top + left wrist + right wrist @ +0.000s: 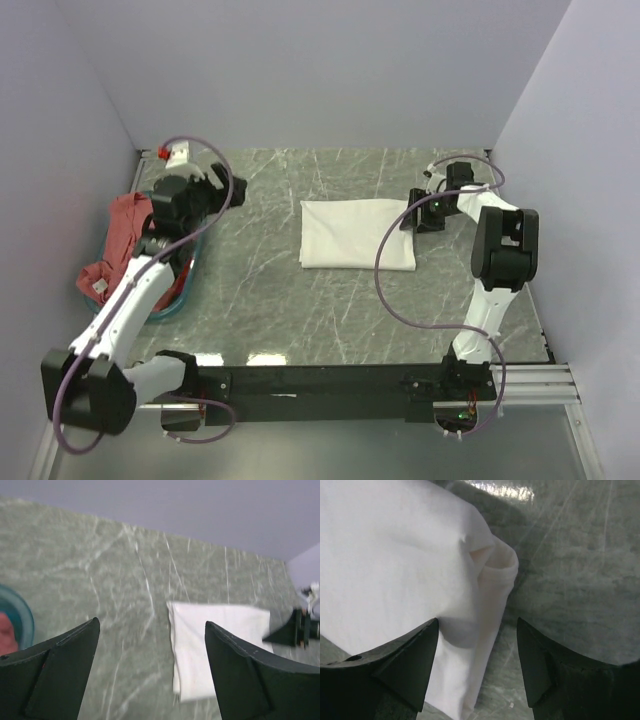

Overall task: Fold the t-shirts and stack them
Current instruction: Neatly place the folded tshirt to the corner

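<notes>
left fingers (55, 680): wide apart | white t-shirt (190, 650): folded, on table (100, 570) | teal basket (22, 617): left edge

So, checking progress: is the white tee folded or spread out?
Folded: the white tee lies as a compact rectangle, doubled edges showing.

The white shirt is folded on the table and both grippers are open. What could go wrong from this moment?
1. The right gripper stands open at the folded corner of the white t-shirt. If it pulls away low, a finger might catch the cloth and spoil the fold.
2. The red t-shirt lies crumpled, partly over the rim of the teal basket. When the left gripper lifts it, the basket could drag or tip.
</notes>
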Robot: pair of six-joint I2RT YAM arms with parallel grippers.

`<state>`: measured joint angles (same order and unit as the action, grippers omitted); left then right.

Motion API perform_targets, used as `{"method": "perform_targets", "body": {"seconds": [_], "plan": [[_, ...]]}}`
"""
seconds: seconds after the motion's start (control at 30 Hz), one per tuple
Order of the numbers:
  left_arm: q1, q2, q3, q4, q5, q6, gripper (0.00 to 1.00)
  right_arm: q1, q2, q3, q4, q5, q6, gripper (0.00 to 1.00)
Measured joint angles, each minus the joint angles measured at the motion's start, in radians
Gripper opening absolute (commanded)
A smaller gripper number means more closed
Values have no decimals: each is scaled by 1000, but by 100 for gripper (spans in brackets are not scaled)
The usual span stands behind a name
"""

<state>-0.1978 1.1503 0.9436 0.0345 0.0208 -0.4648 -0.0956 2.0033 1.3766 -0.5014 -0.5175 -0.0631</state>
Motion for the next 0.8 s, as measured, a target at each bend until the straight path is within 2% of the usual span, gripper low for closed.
{"method": "perform_targets", "body": {"seconds": [0.17,0.23,0.3,0.33,0.4,0.57,0.8], "plan": [[0,-146,-146,-112,74,-1,91,15,67,87,-35,-21,24,64],[0,-201,-186,-166,97,-1,91,14,93,124,-49,-19,31,57],[0,-265,-212,-209,116,-1,91,14,111,146,-62,-16,35,46],[0,-296,-221,-227,122,-1,91,14,118,157,-71,-16,36,35],[0,-358,-232,-256,132,-1,91,12,134,172,-86,-21,36,20],[0,-465,-239,-300,140,-1,91,0,147,220,-149,-50,29,2],[0,-502,-279,-341,134,0,91,-79,198,441,-235,-16,-11,0]]}}
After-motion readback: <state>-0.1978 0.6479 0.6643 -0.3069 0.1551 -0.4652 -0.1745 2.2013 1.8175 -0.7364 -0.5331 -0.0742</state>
